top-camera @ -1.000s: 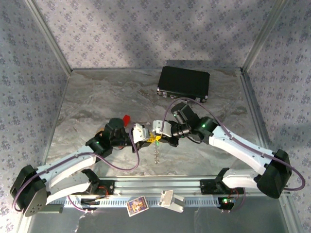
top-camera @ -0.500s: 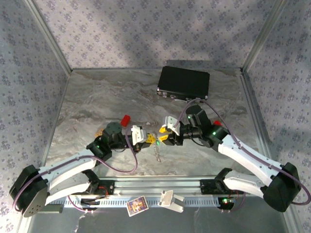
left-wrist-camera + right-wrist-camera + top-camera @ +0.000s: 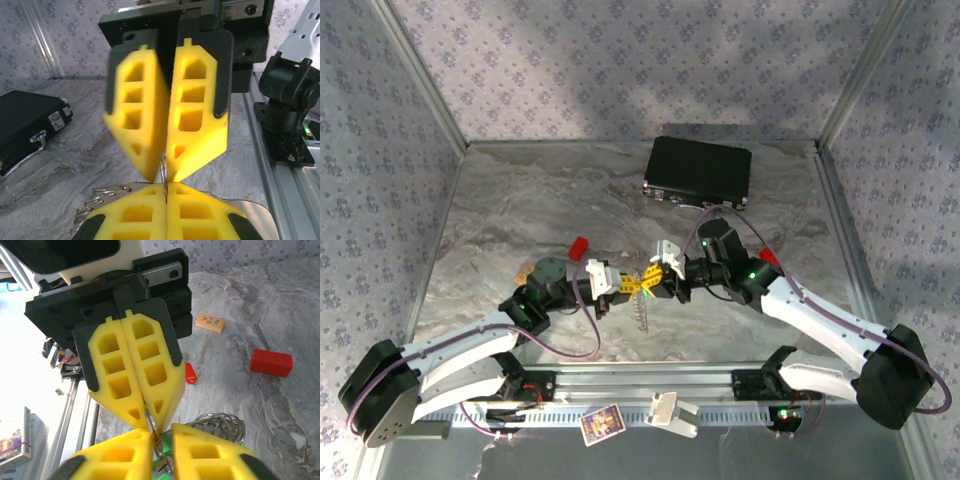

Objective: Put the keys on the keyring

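Observation:
In the top view my two grippers meet tip to tip at the table's middle, left gripper [image 3: 626, 286] and right gripper [image 3: 651, 277]. My left gripper [image 3: 166, 186] is shut on a thin silvery ring of the keyring [image 3: 164, 167], edge-on between its yellow pads. The keyring's silvery chain [image 3: 640, 312] hangs below. In the right wrist view my right gripper [image 3: 161, 432] stands nearly closed, with the ring and the green key [image 3: 167, 461] in the narrow gap. The chain's loops [image 3: 220, 422] bunch beside it. The red key [image 3: 190, 373] lies on the table behind the left fingers [image 3: 150, 370].
A black case [image 3: 698, 172] lies at the back right. A red block [image 3: 578, 245] and a small wooden block [image 3: 525, 270] sit left of the grippers. Metal rails run along the table's near edge [image 3: 650, 380].
The right gripper opened and is now closing again at the ring. The left arm drew slightly back, still shut on the ring.

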`<move>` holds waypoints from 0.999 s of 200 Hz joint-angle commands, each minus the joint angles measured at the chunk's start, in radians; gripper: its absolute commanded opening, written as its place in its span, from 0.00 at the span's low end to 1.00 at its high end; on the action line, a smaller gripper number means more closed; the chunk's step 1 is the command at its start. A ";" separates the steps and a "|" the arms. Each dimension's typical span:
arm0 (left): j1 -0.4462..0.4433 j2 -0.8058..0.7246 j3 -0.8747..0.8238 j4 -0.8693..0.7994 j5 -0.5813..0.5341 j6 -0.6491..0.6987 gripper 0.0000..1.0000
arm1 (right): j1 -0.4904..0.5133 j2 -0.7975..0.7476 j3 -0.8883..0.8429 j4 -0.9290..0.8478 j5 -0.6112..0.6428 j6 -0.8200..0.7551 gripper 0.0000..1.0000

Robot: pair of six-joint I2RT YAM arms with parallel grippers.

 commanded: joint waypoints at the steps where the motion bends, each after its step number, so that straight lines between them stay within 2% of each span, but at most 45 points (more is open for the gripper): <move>1: -0.010 -0.023 -0.004 0.083 0.031 -0.009 0.00 | -0.002 0.002 0.013 0.018 -0.025 0.007 0.07; 19: -0.010 -0.026 -0.002 0.079 0.022 -0.011 0.00 | -0.001 0.003 0.021 0.001 -0.040 -0.003 0.00; 42: -0.011 -0.029 0.019 0.014 -0.022 0.004 0.24 | 0.000 0.004 0.052 -0.074 -0.036 -0.047 0.00; 72: -0.019 -0.033 0.090 -0.230 -0.059 0.100 0.31 | 0.014 0.008 0.131 -0.257 0.073 -0.172 0.00; 94: -0.027 -0.018 0.137 -0.345 -0.058 0.149 0.30 | 0.034 0.025 0.190 -0.376 0.160 -0.248 0.00; 126: -0.028 -0.004 0.160 -0.357 -0.050 0.168 0.28 | 0.081 0.072 0.263 -0.495 0.264 -0.314 0.00; 155: -0.028 0.011 0.168 -0.340 -0.028 0.166 0.24 | 0.099 0.090 0.285 -0.492 0.265 -0.326 0.00; 200: -0.027 0.039 0.171 -0.314 -0.020 0.144 0.12 | 0.106 0.106 0.288 -0.438 0.208 -0.308 0.00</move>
